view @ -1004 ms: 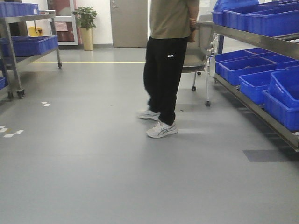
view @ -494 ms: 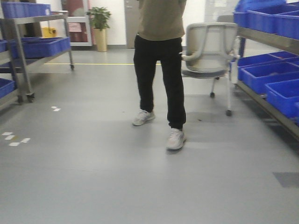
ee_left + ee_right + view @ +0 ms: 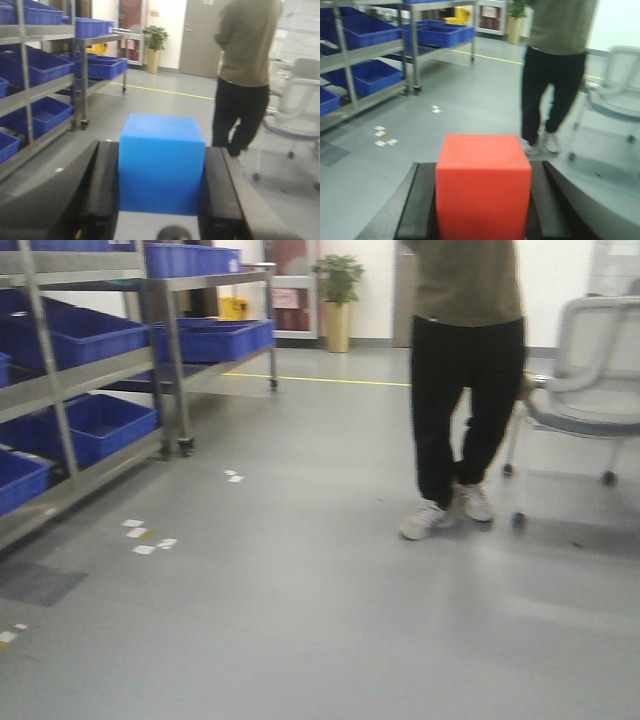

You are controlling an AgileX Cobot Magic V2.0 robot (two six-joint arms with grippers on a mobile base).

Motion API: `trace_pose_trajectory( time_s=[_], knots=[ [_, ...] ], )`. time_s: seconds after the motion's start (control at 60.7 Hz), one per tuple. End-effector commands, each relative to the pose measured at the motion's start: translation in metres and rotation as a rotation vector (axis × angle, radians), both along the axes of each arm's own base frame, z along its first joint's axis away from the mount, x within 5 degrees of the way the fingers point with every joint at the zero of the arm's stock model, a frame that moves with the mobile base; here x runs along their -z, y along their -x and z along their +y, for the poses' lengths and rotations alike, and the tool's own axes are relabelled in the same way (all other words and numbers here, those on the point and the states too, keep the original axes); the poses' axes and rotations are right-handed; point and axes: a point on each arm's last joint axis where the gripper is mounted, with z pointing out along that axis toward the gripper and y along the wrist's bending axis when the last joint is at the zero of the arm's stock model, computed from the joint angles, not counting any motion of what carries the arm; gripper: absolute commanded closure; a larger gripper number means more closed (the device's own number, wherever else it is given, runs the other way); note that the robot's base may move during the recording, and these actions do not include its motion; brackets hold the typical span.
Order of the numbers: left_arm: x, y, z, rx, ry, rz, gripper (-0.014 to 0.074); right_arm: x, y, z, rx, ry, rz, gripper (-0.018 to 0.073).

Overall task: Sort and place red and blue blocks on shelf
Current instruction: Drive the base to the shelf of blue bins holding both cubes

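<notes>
Left gripper [image 3: 161, 192] is closed against two sides of the blue block [image 3: 162, 150]; right gripper [image 3: 482, 210] clamps the red block [image 3: 483, 180] the same way. Well apart from both, the shelf [image 3: 95, 373] stands at left across the floor; its blue bins [image 3: 100, 425] show only bare plastic inside.

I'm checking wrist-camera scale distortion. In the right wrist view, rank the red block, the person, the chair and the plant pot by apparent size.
1. Red block and person: about alike; the block only looms because it is nearest the camera.
2. Chair, cut off by the frame edge.
3. Plant pot.
</notes>
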Motion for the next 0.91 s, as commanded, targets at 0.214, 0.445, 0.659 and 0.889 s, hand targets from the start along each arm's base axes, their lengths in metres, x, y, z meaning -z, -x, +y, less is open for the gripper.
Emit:
trace_pose_trajectory(
  time_s=[0.214, 0.445, 0.659, 0.889],
  knots=[
    [-0.0177, 0.0016, 0.0023, -0.021, 0.028, -0.111, 0.0472, -0.0171, 0.001, -0.0007, 0.007, -0.005, -0.115, 0.045],
    [-0.0177, 0.0016, 0.0023, -0.021, 0.028, -0.111, 0.0472, -0.0171, 0.001, -0.0007, 0.007, -0.005, -0.115, 0.045],
    [-0.0177, 0.0016, 0.0023, -0.021, 0.028, -0.111, 0.0472, -0.0171, 0.001, -0.0007, 0.007, -0.005, -0.115, 0.045],
    [-0.0177, 0.0016, 0.0023, -0.021, 0.028, -0.111, 0.0472, -0.0171, 0.001, -0.0007, 0.007, -0.005, -0.115, 0.045]
  ],
)
